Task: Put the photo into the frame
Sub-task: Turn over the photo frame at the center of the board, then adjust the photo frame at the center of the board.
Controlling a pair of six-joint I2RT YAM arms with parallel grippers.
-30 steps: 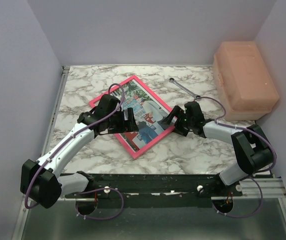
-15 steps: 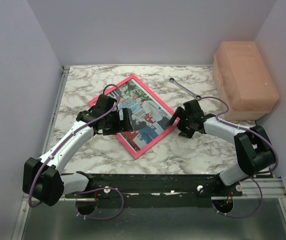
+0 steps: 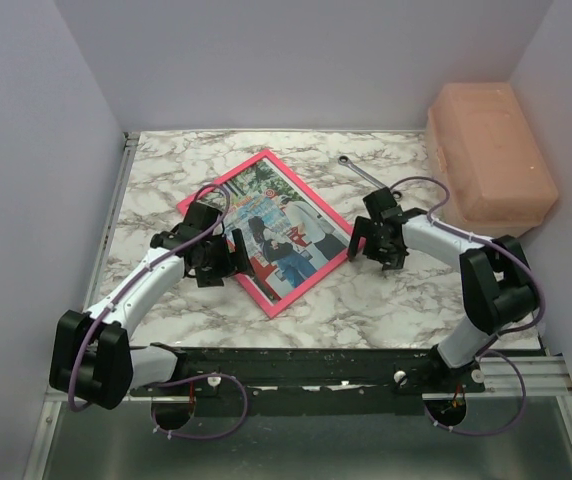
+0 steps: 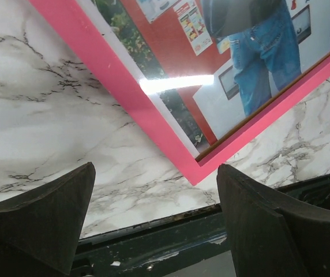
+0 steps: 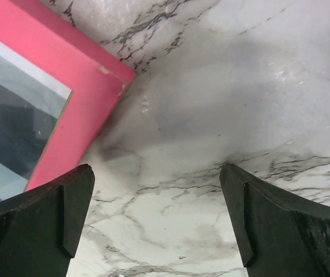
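Both tools stand spread wide and hold nothing. The left gripper (image 3: 238,256) hangs over the frame's 8 o'clock edge, and the right gripper (image 3: 371,245) sits just beside its 3 o'clock corner.

Under them is a marble-patterned table (image 3: 166,170). A salmon-coloured box (image 3: 486,150) stands at 2 o'clock.

The frame (image 3: 221,181) lies flat mid-table, pink face up. It is turned like a diamond, with its long axis running from about half past ten to half past four.

The photo (image 3: 286,235) fills it. It shows blue jeans, red-and-white machines and green leaves inside a white margin. From the left wrist, a glare streak crosses its glossy surface.

A wrench (image 3: 366,175) lies at 1 o'clock, apart from the frame.
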